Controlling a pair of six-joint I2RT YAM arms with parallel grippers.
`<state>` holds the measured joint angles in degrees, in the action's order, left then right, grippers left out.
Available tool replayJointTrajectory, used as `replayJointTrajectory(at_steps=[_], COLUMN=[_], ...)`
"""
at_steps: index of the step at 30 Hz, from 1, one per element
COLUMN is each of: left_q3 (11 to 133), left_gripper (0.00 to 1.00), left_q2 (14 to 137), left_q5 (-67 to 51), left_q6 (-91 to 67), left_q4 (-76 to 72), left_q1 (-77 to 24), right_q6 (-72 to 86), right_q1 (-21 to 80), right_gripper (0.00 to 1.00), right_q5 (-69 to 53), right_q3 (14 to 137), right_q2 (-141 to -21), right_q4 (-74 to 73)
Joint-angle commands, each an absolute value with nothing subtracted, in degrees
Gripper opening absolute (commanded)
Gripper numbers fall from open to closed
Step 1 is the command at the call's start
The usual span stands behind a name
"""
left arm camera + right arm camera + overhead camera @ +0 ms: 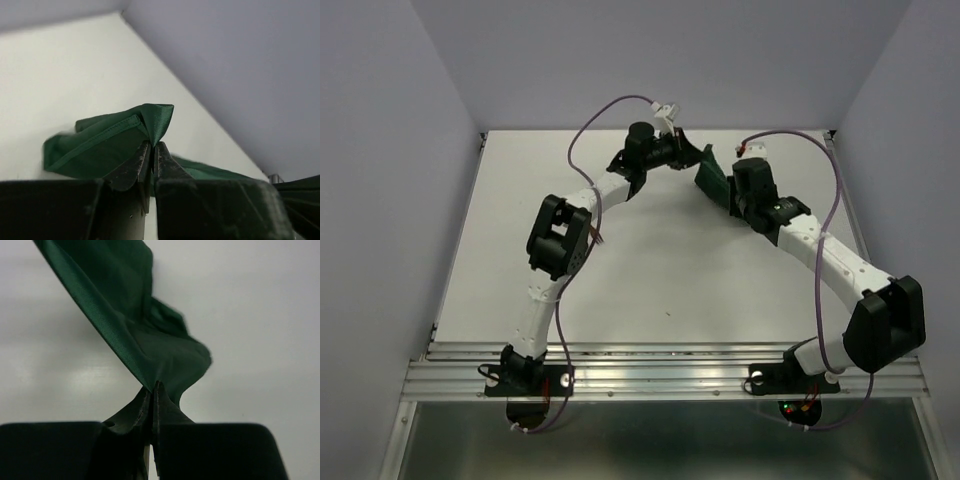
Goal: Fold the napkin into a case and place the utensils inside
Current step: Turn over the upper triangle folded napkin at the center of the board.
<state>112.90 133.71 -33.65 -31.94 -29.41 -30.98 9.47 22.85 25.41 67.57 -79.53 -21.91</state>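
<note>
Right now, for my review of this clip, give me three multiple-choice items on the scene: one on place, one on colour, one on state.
1. Over which part of the table is the napkin?
A the near edge; B the far end; C the middle of the left side.
2. What colour is the napkin?
A dark green; B white; C red.
3. How does the left gripper stand?
A wide open above the cloth; B shut on the napkin; C shut on a spoon.

Answers: 1 B, the top view shows it at the table's far end. 2 A, both wrist views show green cloth. 3 B, it pinches a fold, as does the right gripper.
</note>
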Motion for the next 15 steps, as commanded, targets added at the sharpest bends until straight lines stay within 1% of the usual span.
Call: replayJointTrajectory(at_steps=[1, 2, 3, 4, 5, 6, 8, 11, 15], left_q3=[101.10, 95.24, 92.31, 88.80, 85.72, 79.86, 71.60, 66.90, 63.55], left_gripper=[0.00, 0.00, 0.13, 0.32, 0.56, 0.98, 0.99, 0.99, 0.99], left_q2=[124.04, 122.53, 119.13, 117.00, 114.98, 110.70, 106.37, 99.42, 93.00], left_q5=[-37.26, -37.44, -37.18, -36.74, -35.87, -34.03, -31.74, -29.63, -22.43], left_q6=[-29.89, -29.62, -29.27, -28.75, -27.52, -27.07, -26.81, -26.37, -25.05], left_q4=[-37.79, -37.88, -37.88, -37.71, -37.27, -35.44, -33.94, -30.34, -22.00], left_q1=[-27.26, -26.55, -26.02, -24.62, -23.91, -23.12, -20.93, -19.34, -18.54], right_q6=[13.52, 14.14, 14.76, 15.64, 16.08, 16.34, 17.40, 18.54, 18.54], right_q1=[28.37, 29.43, 30.49, 31.72, 33.29, 35.49, 36.39, 37.00, 37.00], right_gripper=[0.01, 0.01, 0.01, 0.01, 0.08, 0.27, 0.61, 0.70, 0.71], right_q5=[21.45, 19.44, 18.55, 17.67, 17.41, 15.92, 12.25, 9.58, 11.42], right_q3=[63.47, 62.85, 61.97, 61.79, 61.61, 61.44, 60.56, 59.24, 60.64], right_q2=[-81.12, -81.12, -81.21, -81.47, -82.00, -82.26, -82.53, -82.27, -82.53], right_q4=[-21.36, -20.49, -20.30, -20.22, -20.30, -20.30, -20.04, -18.99, -19.07])
